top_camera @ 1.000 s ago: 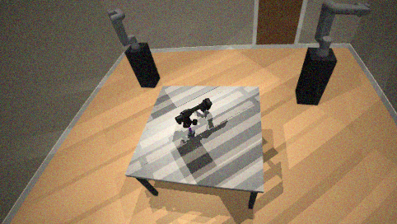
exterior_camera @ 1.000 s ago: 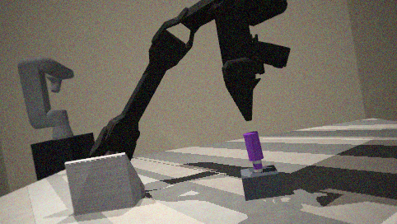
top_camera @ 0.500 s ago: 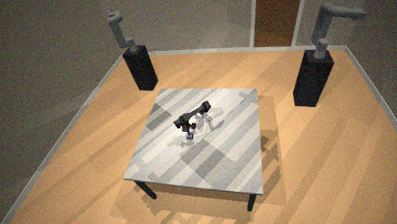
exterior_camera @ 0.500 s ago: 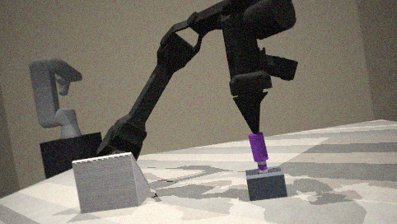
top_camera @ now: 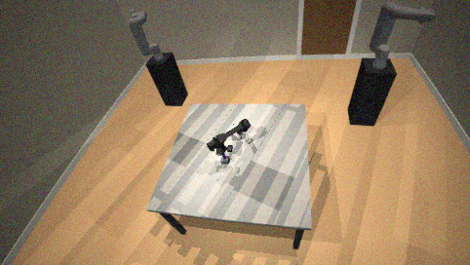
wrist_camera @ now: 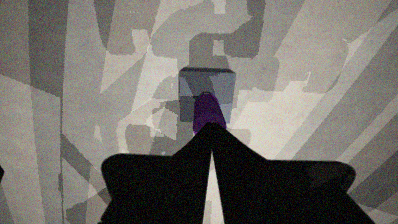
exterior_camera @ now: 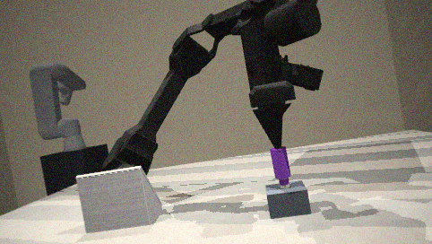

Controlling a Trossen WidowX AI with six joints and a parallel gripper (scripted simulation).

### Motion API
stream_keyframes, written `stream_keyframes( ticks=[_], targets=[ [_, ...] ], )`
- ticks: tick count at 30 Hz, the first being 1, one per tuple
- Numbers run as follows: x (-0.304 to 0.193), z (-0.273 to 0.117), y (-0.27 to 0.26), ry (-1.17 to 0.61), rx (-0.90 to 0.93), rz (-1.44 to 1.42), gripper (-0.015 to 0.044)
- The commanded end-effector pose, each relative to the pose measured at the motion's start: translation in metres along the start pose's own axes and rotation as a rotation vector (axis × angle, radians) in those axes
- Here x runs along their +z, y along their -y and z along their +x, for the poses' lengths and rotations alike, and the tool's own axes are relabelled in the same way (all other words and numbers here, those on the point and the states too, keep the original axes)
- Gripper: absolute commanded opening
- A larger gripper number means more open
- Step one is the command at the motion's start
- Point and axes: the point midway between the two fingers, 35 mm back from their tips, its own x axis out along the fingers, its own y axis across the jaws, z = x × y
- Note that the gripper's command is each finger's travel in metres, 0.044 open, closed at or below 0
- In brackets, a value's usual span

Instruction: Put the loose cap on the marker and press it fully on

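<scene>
Cap (exterior_camera: pixel 280 163) sits on the marker in the holder block (exterior_camera: pixel 288 200), right beneath the gripper (exterior_camera: pixel 276 144), jaws pressed together, tips touching its top.

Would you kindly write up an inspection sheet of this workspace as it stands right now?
Surface: table with grey striped top, patchy shadows.
Job's things: purple cap sits on the marker, upright in the dark holder block; a sliver of marker shows under the cap, so it may not be fully seated.
Clutter: pale grey wedge block on the table, apart from the holder.
Grippers: gripper shut, holding nothing, tips at the cap's top.
Cables: nothing seen.
Surroundings: two grey arms on black pedestals, wooden floor, brown door.
</scene>
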Motion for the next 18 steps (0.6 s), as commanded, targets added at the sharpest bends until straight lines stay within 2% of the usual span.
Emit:
stream_keyframes(
  ticks=[1,5,10,18],
  targets=[
    [0.001,-0.025,0.001,0.030,-0.024,0.037,0.0000],
    [-0.003,-0.086,-0.001,0.117,-0.073,0.104,0.0000],
    [-0.003,-0.089,-0.002,0.121,-0.075,0.107,0.0000],
    [-0.003,-0.089,-0.002,0.121,-0.075,0.107,0.0210]
  ],
)
